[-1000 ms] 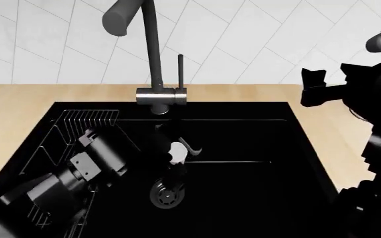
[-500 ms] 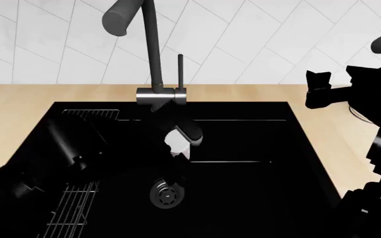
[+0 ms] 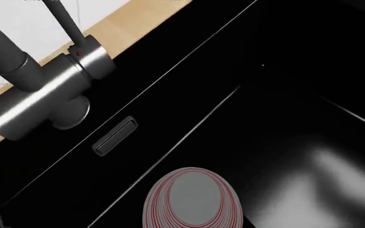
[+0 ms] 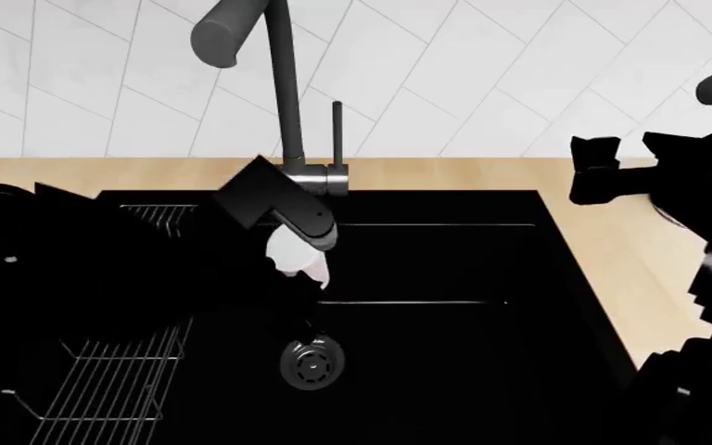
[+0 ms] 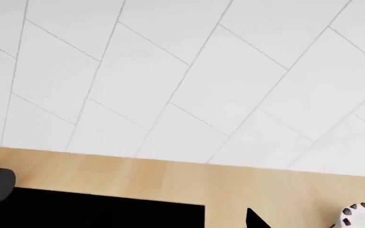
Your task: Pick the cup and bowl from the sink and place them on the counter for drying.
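Note:
The cup (image 4: pixel 294 252), a slim white-to-pink tumbler, hangs tilted above the black sink (image 4: pixel 455 278), just below the faucet base. My left gripper (image 4: pixel 292 239) is shut on it, and a dark finger (image 4: pixel 285 206) lies over its top. In the left wrist view the cup (image 3: pixel 192 202) shows end-on as a grey oval with red rings, and the gripper's fingers are out of frame. My right gripper (image 4: pixel 591 170) is open and holds nothing, high over the counter (image 4: pixel 603 241) to the right of the sink. The bowl is partly in view on the counter at the right.
The tall dark faucet (image 4: pixel 285 93) rises behind the sink, close to the held cup. A round metal drain (image 4: pixel 312 362) sits in the basin floor, and a wire rack (image 4: pixel 121 380) lies at the left. The white bowl, with dark spots on its rim and red inside (image 5: pixel 360 216), stands on the counter.
My left arm has risen and swung left and back, and the cup has gone with it from near the drain up towards the faucet base. More of the wire rack shows. The right gripper barely moved.

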Robot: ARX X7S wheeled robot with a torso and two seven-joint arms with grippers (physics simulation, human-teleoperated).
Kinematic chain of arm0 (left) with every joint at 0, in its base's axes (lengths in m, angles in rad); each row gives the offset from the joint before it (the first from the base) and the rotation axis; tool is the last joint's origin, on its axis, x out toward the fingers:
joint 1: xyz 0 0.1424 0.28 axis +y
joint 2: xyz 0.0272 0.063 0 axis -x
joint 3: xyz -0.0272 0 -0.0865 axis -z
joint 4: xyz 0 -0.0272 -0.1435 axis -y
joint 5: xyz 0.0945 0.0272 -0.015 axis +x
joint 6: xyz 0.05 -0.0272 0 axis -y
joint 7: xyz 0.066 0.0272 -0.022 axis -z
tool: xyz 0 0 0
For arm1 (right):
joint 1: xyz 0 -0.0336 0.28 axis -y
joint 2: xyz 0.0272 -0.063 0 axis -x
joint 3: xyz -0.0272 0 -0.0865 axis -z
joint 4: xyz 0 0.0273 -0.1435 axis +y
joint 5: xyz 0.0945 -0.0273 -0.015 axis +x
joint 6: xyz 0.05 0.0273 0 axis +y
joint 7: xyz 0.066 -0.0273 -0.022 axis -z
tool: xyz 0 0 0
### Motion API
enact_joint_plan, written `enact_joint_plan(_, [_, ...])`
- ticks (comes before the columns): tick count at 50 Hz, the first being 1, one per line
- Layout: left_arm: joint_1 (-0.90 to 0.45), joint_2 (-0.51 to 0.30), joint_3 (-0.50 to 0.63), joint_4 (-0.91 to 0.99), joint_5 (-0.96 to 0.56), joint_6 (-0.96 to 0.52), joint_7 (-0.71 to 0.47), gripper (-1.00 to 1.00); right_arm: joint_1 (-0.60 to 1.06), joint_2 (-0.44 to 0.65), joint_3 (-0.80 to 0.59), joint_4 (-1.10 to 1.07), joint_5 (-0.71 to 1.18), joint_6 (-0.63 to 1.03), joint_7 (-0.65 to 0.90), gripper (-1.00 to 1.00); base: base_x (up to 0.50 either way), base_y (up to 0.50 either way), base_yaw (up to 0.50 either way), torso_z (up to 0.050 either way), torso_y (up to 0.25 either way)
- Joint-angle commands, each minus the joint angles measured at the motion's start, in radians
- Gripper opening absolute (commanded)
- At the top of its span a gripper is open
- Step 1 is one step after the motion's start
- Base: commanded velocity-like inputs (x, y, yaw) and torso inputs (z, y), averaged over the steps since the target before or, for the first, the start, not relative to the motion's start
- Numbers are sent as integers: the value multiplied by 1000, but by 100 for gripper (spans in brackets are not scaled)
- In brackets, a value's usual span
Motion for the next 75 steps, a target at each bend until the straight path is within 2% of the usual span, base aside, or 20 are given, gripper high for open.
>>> enact_joint_plan(1, [-69,-68,-41,-38,-257,-31,-192,-100,-4,1,-27,-5,0,25,-39,100,0,0,0,0,0])
enact_joint_plan(6, [-119,-110,-1,-82,-333,-26,-256,-100,-23,-1,-23,-3,8,-1,-35,100,0,0,0,0,0])
enact_joint_plan(11, [-218,-156,46,-160,-487,-17,-366,-100,-28,-2,-19,8,13,-14,-28,100,0,0,0,0,0])
enact_joint_plan(23, [-328,-219,134,-296,-363,-24,-312,-100,-39,9,-27,6,12,-14,-27,100,0,0,0,0,0])
enact_joint_plan(28, [-318,-279,161,-280,-465,-9,-386,-100,-45,11,-27,5,15,-11,-30,100,0,0,0,0,0])
enact_joint_plan(32, [-325,-318,190,-248,-453,-37,-348,-100,-44,13,-27,6,17,-13,-30,100,0,0,0,0,0])
enact_joint_plan(35, [-343,-375,246,-273,-476,-41,-401,-100,-43,19,-29,-1,16,-5,-34,100,0,0,0,0,0])
enact_joint_plan(38, [-360,-394,265,-338,-513,12,-465,-100,-40,22,-25,-4,19,-1,-37,100,0,0,0,0,0])
enact_joint_plan(40, [-364,-410,256,-360,-553,18,-439,-100,-44,21,-22,-1,21,-8,-34,100,0,0,0,0,0])
enact_joint_plan(42, [-375,-415,256,-372,-502,1,-390,-100,-50,20,-26,-3,21,-12,-33,100,0,0,0,0,0])
enact_joint_plan(44, [-373,-406,269,-427,-493,26,-413,-100,-49,18,-28,-12,21,-2,-37,100,0,0,0,0,0])
enact_joint_plan(46, [-400,-429,289,-444,-421,-15,-364,-100,-51,24,-41,-20,17,7,-42,100,0,0,0,0,0])
enact_joint_plan(50, [-427,-459,317,-473,-450,-32,-369,-100,-49,31,-44,-32,14,22,-49,100,0,0,0,0,0])
enact_joint_plan(55, [-452,-529,378,-487,-531,-38,-443,-100,-45,27,-47,-12,19,9,-40,100,0,0,0,0,0])
enact_joint_plan(56, [-465,-552,391,-471,-488,-48,-400,-100,-40,23,-47,-11,20,9,-40,100,0,0,0,0,0])
enact_joint_plan(57, [-457,-549,399,-489,-522,-24,-427,-100,-42,21,-49,-12,21,7,-39,100,0,0,0,0,0])
enact_joint_plan(59, [-472,-571,410,-503,-445,-34,-370,-100,-47,18,-51,-11,24,3,-40,100,0,0,0,0,0])
enact_joint_plan(64, [-494,-617,444,-526,-383,-31,-302,-100,-53,18,-50,-10,27,3,-39,100,0,0,0,0,0])
enact_joint_plan(75, [-476,-656,507,-561,-275,15,-240,-100,-63,9,-44,3,34,-11,-27,100,0,0,0,0,0])
